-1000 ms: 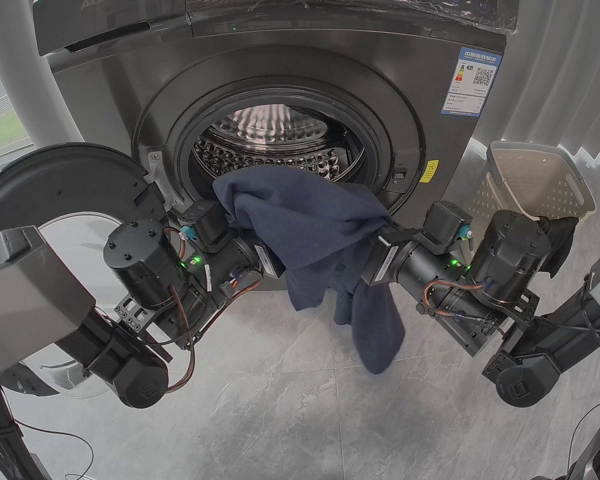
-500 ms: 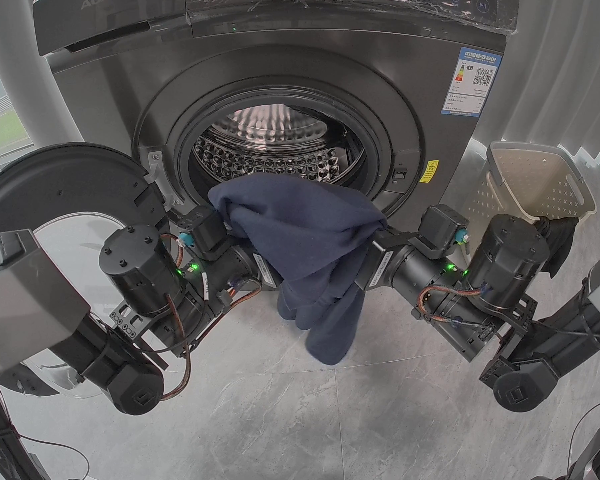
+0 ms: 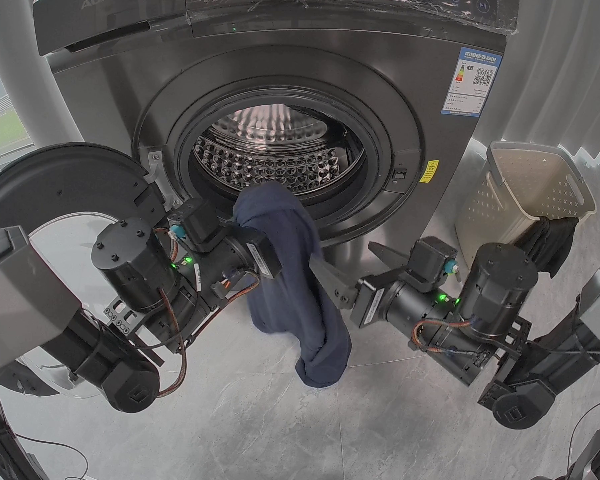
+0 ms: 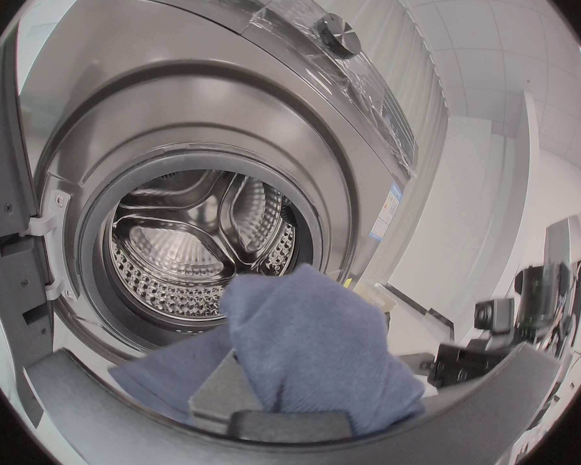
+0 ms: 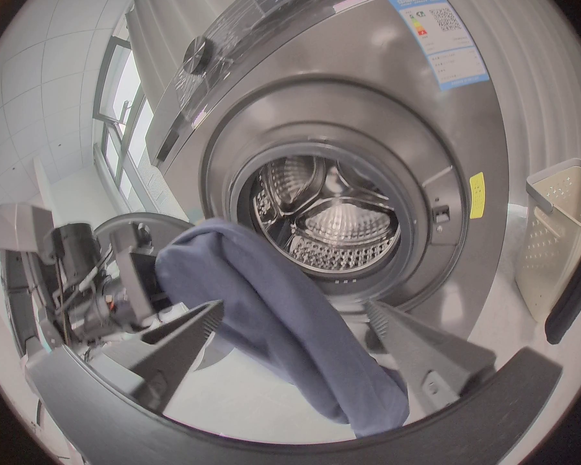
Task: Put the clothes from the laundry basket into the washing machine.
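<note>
Left gripper (image 4: pixel 258 395) pinches the navy garment (image 3: pixel 293 281), which hangs at the lower lip of the washing machine (image 3: pixel 113 101) opening, mostly outside. Right gripper (image 3: pixel 343 256) is spread and empty, just beside the cloth. The drum (image 3: pixel 273 148) holds nothing yet, and a dark garment (image 3: pixel 547 245) on the laundry basket (image 3: pixel 533 181) rim awaits transfer

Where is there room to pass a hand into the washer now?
Free: the upper and right parts of the shiny steel drum mouth, above the dark blue fabric garment. Crowded: the mouth's lower rim, where that garment hangs from the left hand; the open right hand sits lower right.
</note>
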Available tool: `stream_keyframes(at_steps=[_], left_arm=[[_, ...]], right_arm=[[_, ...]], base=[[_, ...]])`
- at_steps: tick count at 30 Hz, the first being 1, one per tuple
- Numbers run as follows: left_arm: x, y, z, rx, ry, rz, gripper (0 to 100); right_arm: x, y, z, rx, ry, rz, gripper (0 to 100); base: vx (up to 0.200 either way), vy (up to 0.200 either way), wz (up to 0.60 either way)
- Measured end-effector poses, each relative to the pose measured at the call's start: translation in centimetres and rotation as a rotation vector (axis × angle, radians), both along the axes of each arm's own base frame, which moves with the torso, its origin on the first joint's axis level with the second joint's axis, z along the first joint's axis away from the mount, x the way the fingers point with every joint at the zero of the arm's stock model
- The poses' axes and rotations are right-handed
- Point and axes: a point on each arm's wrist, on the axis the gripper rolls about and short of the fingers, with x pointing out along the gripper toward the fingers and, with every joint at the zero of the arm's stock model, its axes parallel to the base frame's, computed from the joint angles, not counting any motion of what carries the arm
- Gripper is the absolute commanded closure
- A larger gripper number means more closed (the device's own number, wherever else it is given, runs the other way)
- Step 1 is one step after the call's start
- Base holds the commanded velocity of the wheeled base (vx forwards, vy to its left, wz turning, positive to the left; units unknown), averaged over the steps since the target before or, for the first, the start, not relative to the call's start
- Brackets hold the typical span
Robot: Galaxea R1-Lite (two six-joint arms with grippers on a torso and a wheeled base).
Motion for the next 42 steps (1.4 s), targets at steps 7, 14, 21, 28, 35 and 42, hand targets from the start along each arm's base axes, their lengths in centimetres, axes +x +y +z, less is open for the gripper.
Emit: stream_keyframes(at_steps=[7,14,21,28,35,42], left_arm=[[-0.4,0.5,0.6,-0.035,0.003,-0.004,100],[-0.7,0.7,0.6,-0.026,0.004,0.000,100],[-3.1,2.0,-1.4,0.044,0.095,-0.006,100],[-5.7,3.8,-1.0,0.062,0.102,-0.008,100],[-6.5,4.4,-1.0,0.090,0.101,-0.001,100],[-6.5,4.4,-1.2,0.118,0.085,0.007,100]], right_arm=[[-0.5,0.0,-1.2,-0.029,0.028,0.017,0],[-0.6,-0.4,-1.6,-0.045,0.043,0.010,0],[-1.1,-1.7,-1.9,-0.068,0.052,-0.011,0],[-1.6,-5.0,-1.8,-0.067,0.007,-0.044,0],[-1.8,-6.1,-1.9,-0.070,0.007,-0.063,0],[-2.8,-5.8,-2.4,-0.084,0.030,-0.039,0]], base=[[0.000,0.000,0.00],[0.000,0.000,0.00],[0.000,0.000,0.00],[0.000,0.000,0.00],[0.086,0.000,0.00],[0.200,0.000,0.00]])
